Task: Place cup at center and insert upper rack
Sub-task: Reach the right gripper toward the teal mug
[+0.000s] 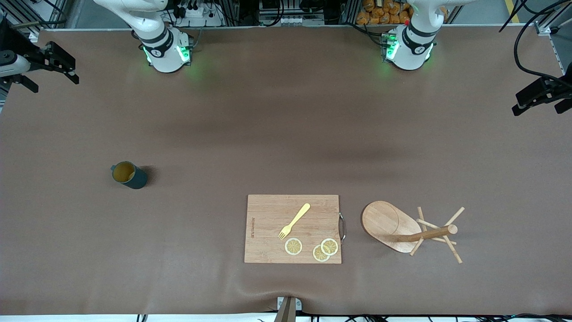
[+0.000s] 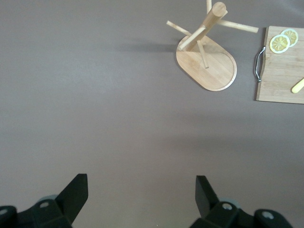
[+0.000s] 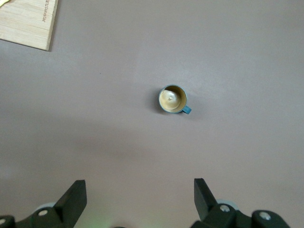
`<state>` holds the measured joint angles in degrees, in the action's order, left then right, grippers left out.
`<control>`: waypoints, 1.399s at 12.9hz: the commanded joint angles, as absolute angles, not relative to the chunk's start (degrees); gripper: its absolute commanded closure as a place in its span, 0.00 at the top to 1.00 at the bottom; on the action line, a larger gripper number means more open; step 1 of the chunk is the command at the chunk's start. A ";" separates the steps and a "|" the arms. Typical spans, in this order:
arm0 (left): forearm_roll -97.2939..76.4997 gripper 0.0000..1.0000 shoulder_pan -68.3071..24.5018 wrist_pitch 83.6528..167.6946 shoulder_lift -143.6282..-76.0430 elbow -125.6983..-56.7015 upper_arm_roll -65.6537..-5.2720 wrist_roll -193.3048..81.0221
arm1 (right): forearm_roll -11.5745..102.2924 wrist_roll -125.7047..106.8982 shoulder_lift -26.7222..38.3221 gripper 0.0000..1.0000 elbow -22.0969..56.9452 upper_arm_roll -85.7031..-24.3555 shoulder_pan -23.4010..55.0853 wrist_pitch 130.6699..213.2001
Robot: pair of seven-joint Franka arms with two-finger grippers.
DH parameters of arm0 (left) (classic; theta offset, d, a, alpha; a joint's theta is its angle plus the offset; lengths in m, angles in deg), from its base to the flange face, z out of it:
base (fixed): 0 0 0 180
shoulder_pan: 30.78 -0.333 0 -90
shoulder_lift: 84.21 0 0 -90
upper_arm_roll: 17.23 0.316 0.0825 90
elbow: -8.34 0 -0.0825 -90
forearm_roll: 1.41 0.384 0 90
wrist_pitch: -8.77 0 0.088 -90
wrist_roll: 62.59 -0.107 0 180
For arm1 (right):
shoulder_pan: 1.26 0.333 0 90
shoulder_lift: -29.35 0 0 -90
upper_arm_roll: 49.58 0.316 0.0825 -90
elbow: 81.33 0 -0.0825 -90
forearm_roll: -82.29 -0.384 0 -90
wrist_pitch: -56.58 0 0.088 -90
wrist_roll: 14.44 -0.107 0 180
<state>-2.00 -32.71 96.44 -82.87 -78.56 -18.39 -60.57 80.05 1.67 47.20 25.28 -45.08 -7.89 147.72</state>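
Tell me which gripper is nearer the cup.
Right. The right gripper hangs open above the cup's end of the table; the left gripper is up by the rack's end.

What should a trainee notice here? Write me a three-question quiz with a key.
1. True or false: the cup stands upright on the table.
2. What lies on the cutting board? A) a spoon B) a fork and three lemon slices C) a knife
3. Which pincer, left pincer or right pincer, has the mug tree in its wrist view?

Key: 1. True. 2. B. 3. Left pincer; both pincers are open, high over bare table, and the mug tree stands beside the board, toward the left arm's end.
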 commanded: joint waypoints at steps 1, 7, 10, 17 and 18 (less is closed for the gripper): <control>-1.32 1.00 -32.80 94.04 -82.81 -78.24 -18.98 -60.83 | 79.74 2.09 47.98 1.00 24.31 -45.36 -7.93 145.19; 2.37 1.00 -31.31 93.33 -83.51 -76.39 -19.59 -61.27 | 79.04 2.00 47.37 1.00 24.49 -52.62 -3.48 145.96; 2.29 1.00 -31.48 93.24 -83.51 -76.74 -20.56 -60.92 | 79.92 1.47 43.87 1.00 23.87 -56.08 0.15 147.53; 1.67 1.00 -31.48 93.50 -84.04 -76.74 -20.56 -60.66 | 78.96 -17.03 23.67 1.00 14.12 -55.64 1.64 150.61; 1.67 1.00 -31.57 93.50 -84.04 -76.83 -20.56 -60.66 | 78.87 -20.38 21.29 1.00 14.20 -55.56 2.08 152.45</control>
<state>1.18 -31.49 94.37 -83.58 -77.94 -20.40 -60.74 79.62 -13.63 27.13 18.06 -55.23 0.59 152.05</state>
